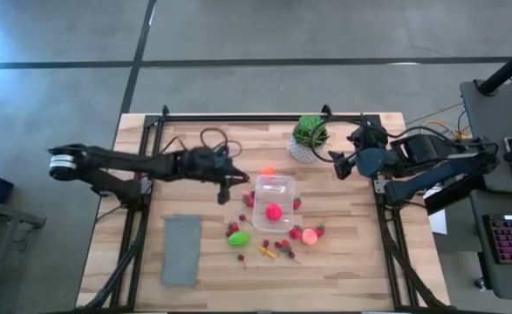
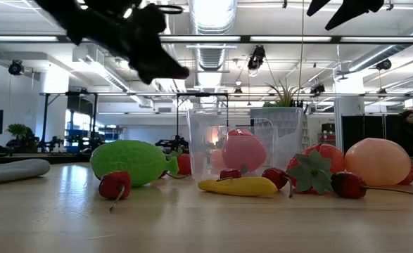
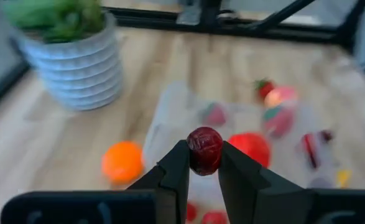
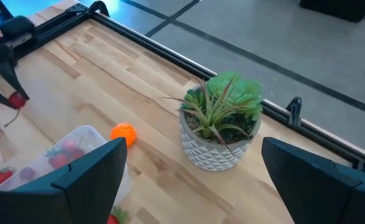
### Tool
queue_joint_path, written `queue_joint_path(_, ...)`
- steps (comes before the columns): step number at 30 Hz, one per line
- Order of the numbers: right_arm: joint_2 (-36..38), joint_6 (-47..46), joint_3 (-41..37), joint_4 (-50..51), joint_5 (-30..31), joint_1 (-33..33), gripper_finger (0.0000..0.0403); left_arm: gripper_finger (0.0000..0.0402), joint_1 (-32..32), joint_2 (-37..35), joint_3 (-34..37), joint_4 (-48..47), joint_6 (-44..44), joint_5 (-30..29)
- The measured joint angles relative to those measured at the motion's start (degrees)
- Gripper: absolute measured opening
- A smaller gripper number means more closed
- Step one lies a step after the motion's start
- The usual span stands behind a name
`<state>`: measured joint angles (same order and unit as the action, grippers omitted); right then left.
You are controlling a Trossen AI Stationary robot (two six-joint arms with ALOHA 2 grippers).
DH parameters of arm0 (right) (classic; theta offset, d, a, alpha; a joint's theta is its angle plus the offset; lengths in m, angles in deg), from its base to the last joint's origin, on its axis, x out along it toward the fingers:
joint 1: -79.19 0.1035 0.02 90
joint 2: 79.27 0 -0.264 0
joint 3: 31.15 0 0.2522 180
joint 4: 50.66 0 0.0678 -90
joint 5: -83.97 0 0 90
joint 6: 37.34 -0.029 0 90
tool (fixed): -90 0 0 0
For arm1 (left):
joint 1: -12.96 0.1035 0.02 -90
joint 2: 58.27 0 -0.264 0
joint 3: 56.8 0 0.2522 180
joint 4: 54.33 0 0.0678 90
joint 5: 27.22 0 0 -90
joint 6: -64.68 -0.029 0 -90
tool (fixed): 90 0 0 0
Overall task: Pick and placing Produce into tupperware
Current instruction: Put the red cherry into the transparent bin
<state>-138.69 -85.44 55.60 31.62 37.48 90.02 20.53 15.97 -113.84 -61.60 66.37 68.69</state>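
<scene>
One grey mat (image 1: pixel 181 249) lies near the table's (image 1: pixel 343 279) front-left corner. The left gripper (image 3: pixel 204 163) pinches one dark red berry (image 3: pixel 204 149) just left of the one clear tub (image 1: pixel 273 203), which holds a pink fruit (image 1: pixel 274 211). The right gripper (image 1: pixel 341 165), fingers spread, waits beside one potted plant (image 1: pixel 309 137).

Counts, mostly from the high view:

- 2 robot arms, each with 1 gripper: left gripper (image 1: pixel 230 186), right gripper (image 1: pixel 343 164).
- 1 clear plastic tub (image 1: pixel 273 202).
- 1 potted plant (image 1: pixel 309 138) in a white pot.
- 1 flat grey rectangle (image 1: pixel 181 249).
- 1 wooden table (image 1: pixel 343 262).
- Toy produce:
  - 1 orange ball (image 1: pixel 268 172)
  - 1 green piece (image 1: pixel 238 239)
  - 1 yellow piece (image 2: pixel 238 186)
  - 1 peach-coloured round fruit (image 1: pixel 309 235)
  - 1 pink-red fruit inside the tub (image 1: pixel 274 211)
  - 1 dark red berry (image 3: pixel 204 150) in the left gripper
  - several small red berries scattered around the tub, too small and clustered for an exact count.
</scene>
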Motion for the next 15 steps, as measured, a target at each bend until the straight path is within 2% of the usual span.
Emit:
queue_joint_path(4,0.00,-1.84,-0.92,0.02,-0.27,0.00,0.0365,0.0054,2.48,8.20,-7.33,0.03,4.42,7.56)
queue_joint_path(8,0.00,-2.99,-1.63,0.06,-2.14,0.00,0.0365,0.0062,2.57,16.27,-13.69,-2.50,8.32,8.96)
queue_joint_path(11,-0.01,-3.09,-2.02,0.08,-3.52,0.02,0.0365,0.0088,1.84,20.19,-17.54,-8.04,9.35,9.09)
queue_joint_path(15,0.00,-3.35,-2.32,0.19,-3.63,0.02,0.0365,0.0139,1.09,22.36,-19.22,-12.55,10.01,9.39)
